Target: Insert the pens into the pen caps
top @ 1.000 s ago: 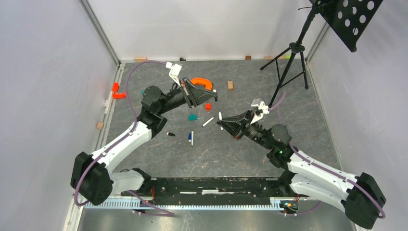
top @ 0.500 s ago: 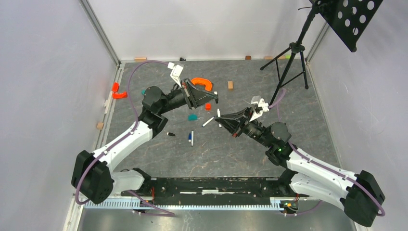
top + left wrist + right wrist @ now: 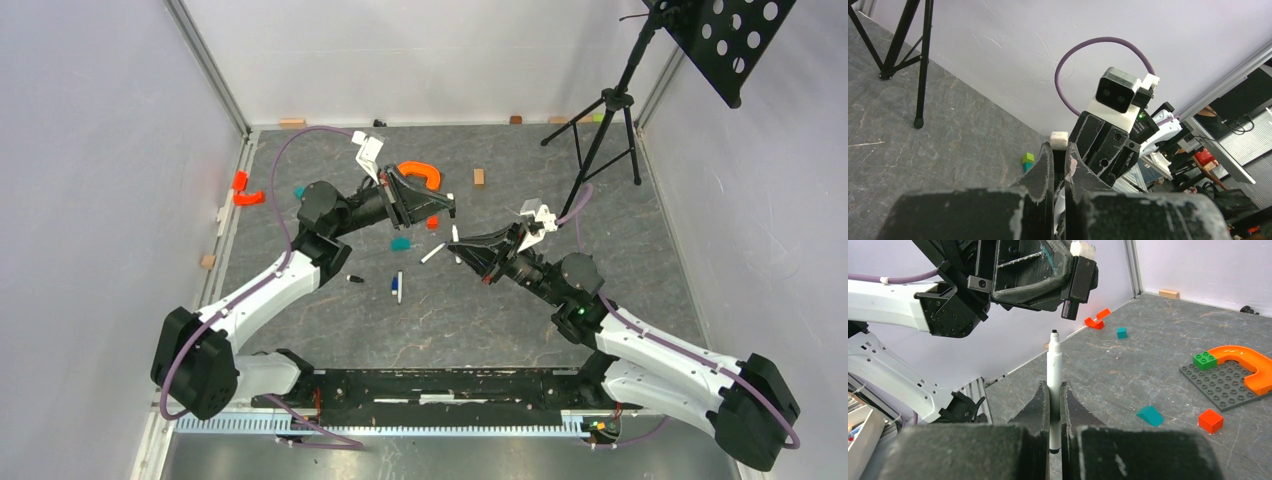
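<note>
Above the grey worktop (image 3: 450, 330) the left claw (image 3: 445, 208) is clamped shut on a black pen cap (image 3: 1072, 300). Just below it, not touching, the right claw (image 3: 1054, 390) pinches a white pen (image 3: 1054, 360) upright, with the dark tip pointing at the cap.

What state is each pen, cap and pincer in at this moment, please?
Right pincer: shut on the white pen.
White pen: uncapped, dark tip exposed.
Left pincer: shut on the black cap.
Black cap: close to the pen's tip, not on it.
Loose pens: lying on the table, uncapped.
Blue cap: lying loose beside one pen.
Other black cap: lying loose.
</note>
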`<action>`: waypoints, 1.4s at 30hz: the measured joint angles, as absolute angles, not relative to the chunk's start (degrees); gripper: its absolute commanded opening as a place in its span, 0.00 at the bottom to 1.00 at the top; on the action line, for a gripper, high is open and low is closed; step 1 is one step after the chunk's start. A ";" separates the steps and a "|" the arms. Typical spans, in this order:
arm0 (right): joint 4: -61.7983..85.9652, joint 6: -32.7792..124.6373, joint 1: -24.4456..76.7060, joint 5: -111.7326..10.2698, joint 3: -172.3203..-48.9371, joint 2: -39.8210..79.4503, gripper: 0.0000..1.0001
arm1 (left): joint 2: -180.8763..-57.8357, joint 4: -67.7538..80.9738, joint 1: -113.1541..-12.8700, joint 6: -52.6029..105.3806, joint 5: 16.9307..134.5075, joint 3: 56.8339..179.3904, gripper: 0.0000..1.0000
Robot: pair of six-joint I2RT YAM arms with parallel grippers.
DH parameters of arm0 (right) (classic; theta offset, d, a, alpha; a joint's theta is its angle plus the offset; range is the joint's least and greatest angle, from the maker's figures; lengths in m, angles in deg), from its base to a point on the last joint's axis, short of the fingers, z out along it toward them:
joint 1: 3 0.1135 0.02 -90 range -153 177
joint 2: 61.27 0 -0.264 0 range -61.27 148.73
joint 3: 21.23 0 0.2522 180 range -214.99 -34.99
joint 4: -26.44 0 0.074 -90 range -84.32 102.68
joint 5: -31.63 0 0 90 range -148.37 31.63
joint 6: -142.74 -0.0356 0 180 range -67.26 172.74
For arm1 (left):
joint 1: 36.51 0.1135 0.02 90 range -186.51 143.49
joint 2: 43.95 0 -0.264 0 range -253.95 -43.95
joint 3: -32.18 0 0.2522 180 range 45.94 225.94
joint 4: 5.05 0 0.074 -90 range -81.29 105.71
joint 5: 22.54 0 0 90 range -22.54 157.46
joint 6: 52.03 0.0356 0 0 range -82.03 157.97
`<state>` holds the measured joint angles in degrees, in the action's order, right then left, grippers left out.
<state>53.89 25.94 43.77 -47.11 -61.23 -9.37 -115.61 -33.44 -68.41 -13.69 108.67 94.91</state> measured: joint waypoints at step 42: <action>49.82 28.56 43.79 -49.92 -61.87 -10.96 0.00 | -116.72 -33.87 -69.40 -13.84 109.98 94.67 0.02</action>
<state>49.82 28.56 43.79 -49.92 -61.87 -10.96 -116.72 -33.87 -69.40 -13.84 109.98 94.67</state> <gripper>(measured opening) 0.042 0.065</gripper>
